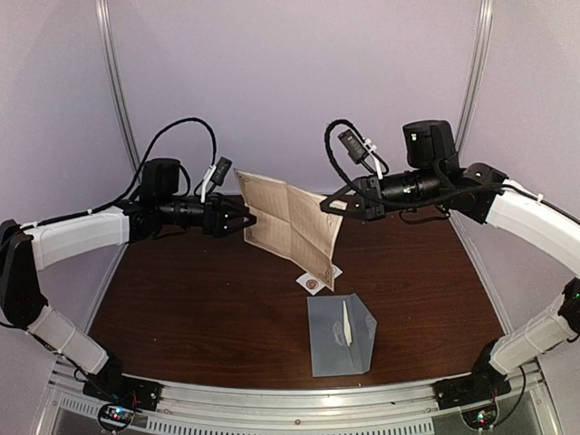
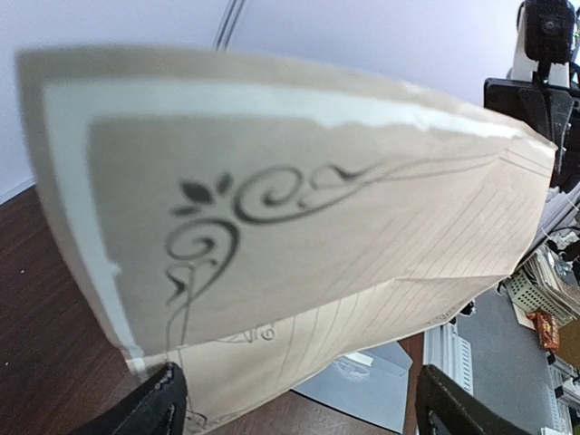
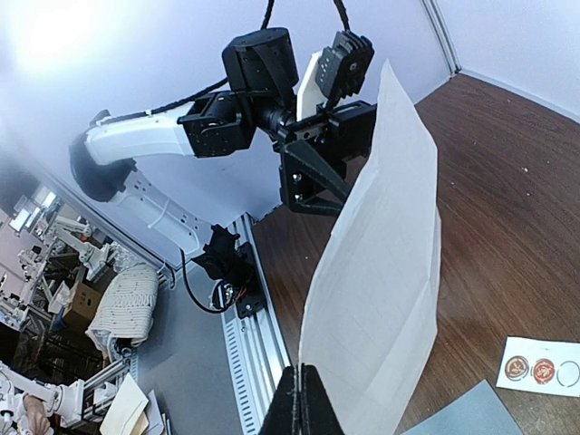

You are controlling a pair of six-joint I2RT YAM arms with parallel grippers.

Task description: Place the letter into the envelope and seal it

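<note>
Right fingers (image 3: 290,410) are pinching the letter (image 1: 290,222) shut, holding it above the desk (image 1: 181,290) centre; left fingers (image 2: 156,412) are standing spread at its edge. Envelope (image 1: 331,349) is lying near the front edge; 2 steps pending: insertion, sealing.

The right fingers (image 3: 290,408) pinch the right edge of the creased letter (image 3: 381,263), which stands upright above the brown tabletop (image 3: 507,208). Beyond it, the left fingers (image 3: 304,186) gape beside its far edge. A white card (image 3: 542,367) with red stickers lies near a corner of the envelope (image 3: 462,424).
</note>
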